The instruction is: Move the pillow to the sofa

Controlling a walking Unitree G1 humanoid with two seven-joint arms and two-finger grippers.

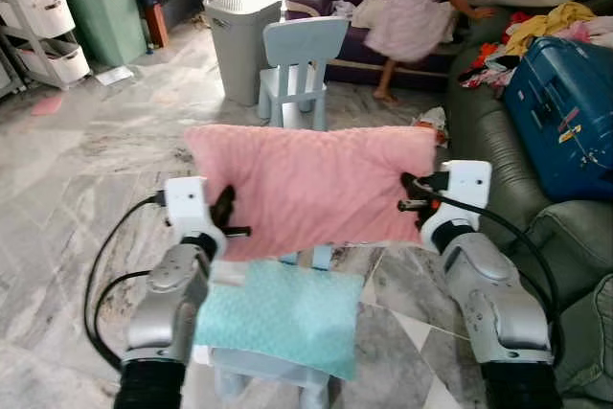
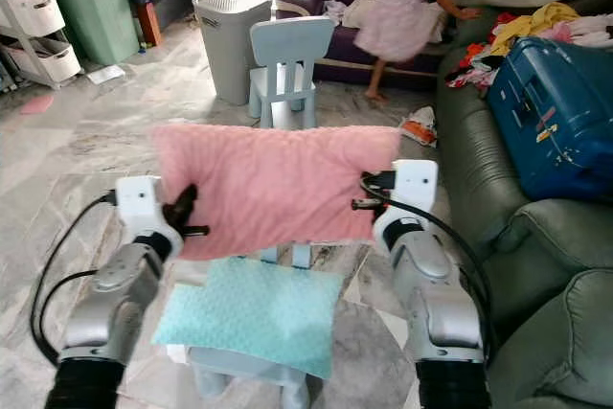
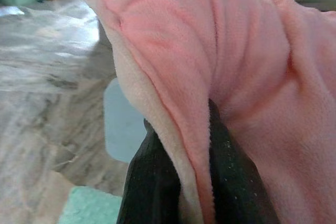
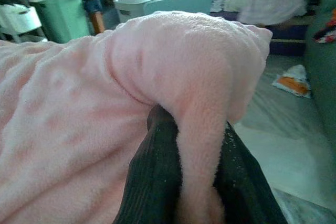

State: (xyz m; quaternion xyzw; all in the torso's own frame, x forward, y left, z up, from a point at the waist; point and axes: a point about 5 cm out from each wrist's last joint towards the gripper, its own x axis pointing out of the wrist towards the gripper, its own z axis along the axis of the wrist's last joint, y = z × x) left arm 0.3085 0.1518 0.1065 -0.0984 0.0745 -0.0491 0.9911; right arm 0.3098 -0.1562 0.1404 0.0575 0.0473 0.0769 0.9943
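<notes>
We hold the pink pillow [image 1: 311, 189] stretched across the middle of the frame, lifted clear of the floor — our left gripper [image 1: 226, 214] pinches its left edge and our right gripper [image 1: 414, 196] pinches its right edge, the fabric caught between the black fingers [image 3: 152, 182]. Below it, at lower centre, a teal pillow [image 1: 278, 318] lies on a small stool. The green sofa [image 1: 498, 189] runs down the right side, carrying a blue suitcase [image 1: 565, 112]. At upper centre stands a light blue chair [image 1: 302, 64], a person [image 1: 412, 11] beyond it.
</notes>
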